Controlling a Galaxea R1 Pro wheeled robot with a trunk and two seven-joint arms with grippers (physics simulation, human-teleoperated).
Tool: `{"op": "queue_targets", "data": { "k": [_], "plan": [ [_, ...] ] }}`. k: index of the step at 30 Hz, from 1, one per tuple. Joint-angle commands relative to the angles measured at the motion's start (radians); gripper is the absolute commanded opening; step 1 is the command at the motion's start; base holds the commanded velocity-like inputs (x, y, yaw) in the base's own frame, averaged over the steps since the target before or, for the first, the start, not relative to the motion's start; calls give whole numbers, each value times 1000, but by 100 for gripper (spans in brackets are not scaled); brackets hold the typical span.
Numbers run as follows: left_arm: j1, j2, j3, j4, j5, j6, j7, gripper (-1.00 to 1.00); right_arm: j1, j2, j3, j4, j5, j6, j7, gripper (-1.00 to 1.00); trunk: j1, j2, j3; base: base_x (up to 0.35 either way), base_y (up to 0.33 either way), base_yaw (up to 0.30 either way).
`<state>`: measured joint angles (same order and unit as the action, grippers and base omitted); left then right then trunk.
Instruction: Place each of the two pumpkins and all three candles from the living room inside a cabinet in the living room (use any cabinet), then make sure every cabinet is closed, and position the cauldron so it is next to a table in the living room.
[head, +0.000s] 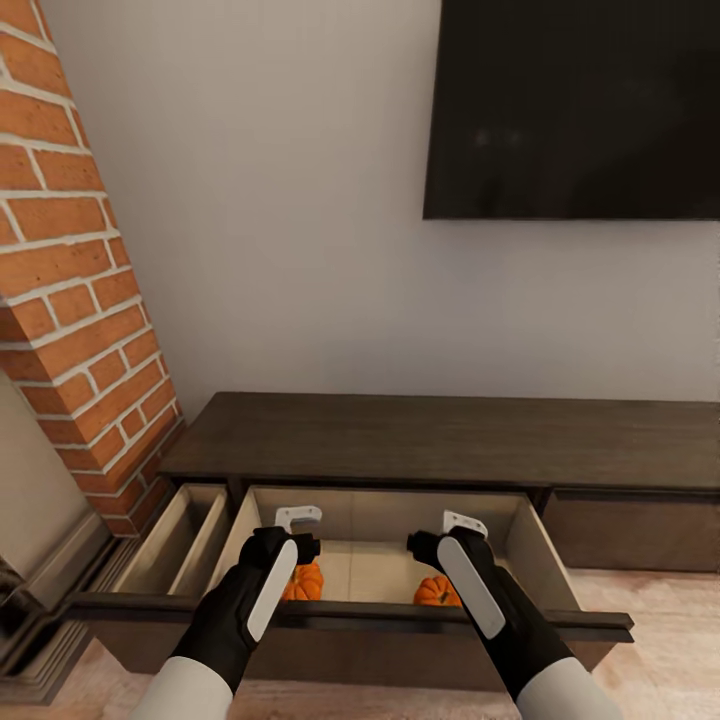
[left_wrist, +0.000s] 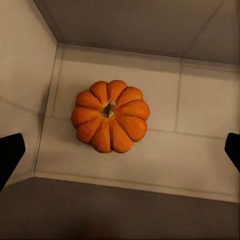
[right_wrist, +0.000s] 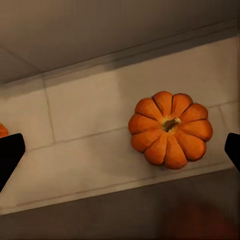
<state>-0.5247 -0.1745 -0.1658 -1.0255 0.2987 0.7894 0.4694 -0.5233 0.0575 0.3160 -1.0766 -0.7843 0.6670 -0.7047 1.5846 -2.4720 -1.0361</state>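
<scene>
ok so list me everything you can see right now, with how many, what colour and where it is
pumpkins: two, orange, on the floor of the open middle drawer, one under the left tool, one under the right tool
cabinet: one, dark brown, against the wall, two drawers pulled out, pale beige inside
television: one, black, on the wall above the cabinet
brick column: one, red, left of the cabinet
left tool: one, black and white, open, above the left pumpkin
right tool: one, black and white, open, above the right pumpkin

Soft, even, shadow-light rendering in the head view; both wrist views are dimmer and warm-toned, with a faint shadow beneath each pumpkin (left_wrist: 110, 122) and slightly soft edges.
</scene>
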Motion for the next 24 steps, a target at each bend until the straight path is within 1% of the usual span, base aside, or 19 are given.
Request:
{"op": "queue_targets", "data": {
  "k": [1, 7, 13, 18, 24],
  "plan": [
    [0, 0, 0, 0, 1, 0, 0, 100, 0, 0, 0, -4, 2, 0, 0, 100, -4, 7, 3, -52, 0, 0],
    [0, 0, 0, -2, 2, 2, 0, 100, 0, -1, -3, -8, 1, 2, 1, 100, -27, 49, 22, -14, 0, 0],
    [0, 0, 2, -24, 2, 17, 0, 100, 0, -1, -3, -7, -1, 4, 1, 100, -50, 91, 41, -3, 0, 0],
    [0, 0, 2, -26, 2, 19, 0, 100, 0, -1, -2, -6, -2, 5, 1, 100, -69, 126, 56, -176, 0, 0],
    [0, 0, 2, -27, 2, 19, 0, 100, 0, 1, -2, -6, 1, 5, 1, 100, -92, 168, 75, -25, 0, 0]
  ]
}}
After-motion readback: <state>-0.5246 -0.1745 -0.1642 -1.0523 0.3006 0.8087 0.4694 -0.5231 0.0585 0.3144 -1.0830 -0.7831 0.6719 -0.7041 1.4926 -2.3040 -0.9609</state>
